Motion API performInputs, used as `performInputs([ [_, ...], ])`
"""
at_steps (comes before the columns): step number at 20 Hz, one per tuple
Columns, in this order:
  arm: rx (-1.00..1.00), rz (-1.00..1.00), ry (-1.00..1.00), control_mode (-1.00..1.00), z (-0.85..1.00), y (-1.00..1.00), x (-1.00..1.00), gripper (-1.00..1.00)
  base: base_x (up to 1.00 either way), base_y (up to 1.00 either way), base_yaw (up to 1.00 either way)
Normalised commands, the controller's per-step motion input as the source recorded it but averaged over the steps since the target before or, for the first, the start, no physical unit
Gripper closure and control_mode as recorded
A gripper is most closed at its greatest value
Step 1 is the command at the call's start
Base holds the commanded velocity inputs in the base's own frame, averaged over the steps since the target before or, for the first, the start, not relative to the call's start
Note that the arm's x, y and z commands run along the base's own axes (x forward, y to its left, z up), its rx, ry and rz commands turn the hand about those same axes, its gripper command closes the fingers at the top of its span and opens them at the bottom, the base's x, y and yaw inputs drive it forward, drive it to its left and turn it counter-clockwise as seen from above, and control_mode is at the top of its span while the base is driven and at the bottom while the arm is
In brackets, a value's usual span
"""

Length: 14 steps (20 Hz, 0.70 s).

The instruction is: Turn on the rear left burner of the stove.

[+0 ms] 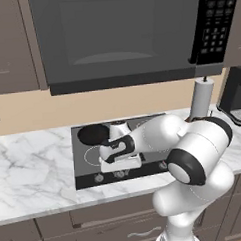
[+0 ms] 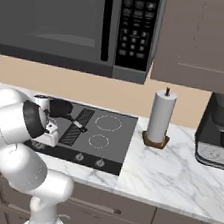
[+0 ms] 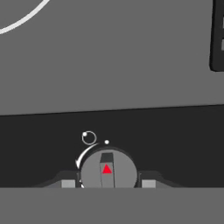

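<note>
Two dark fingertips (image 3: pixel 68 183) stand spread either side of a round grey knob (image 3: pixel 108 169), not gripping it. Closing off-centre could make them slip. The rear left burner (image 1: pixel 93 134) sits under a black pan.

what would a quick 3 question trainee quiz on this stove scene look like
1. True or false: the gripper has its fingertips on either side of a knob on the stove.
2. What sits on the rear left burner? A) frying pan B) kettle C) nothing
3. Fill in: the red triangle on the knob points toward the ____.

Key: 1 true; 2 A; 3 cooktop
</note>
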Motion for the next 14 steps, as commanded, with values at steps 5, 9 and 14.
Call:
performInputs([
  [5,0.00,0.00,0.00,-1.00,-0.01,0.00,-0.16,1.00,0.00,0.00,0.00],
  [9,0.00,0.15,-0.02,-1.00,-0.24,0.00,-0.09,1.00,0.00,0.00,0.00],
  [14,0.01,0.46,0.00,-1.00,-0.33,0.00,0.00,1.00,0.00,0.00,0.00],
])
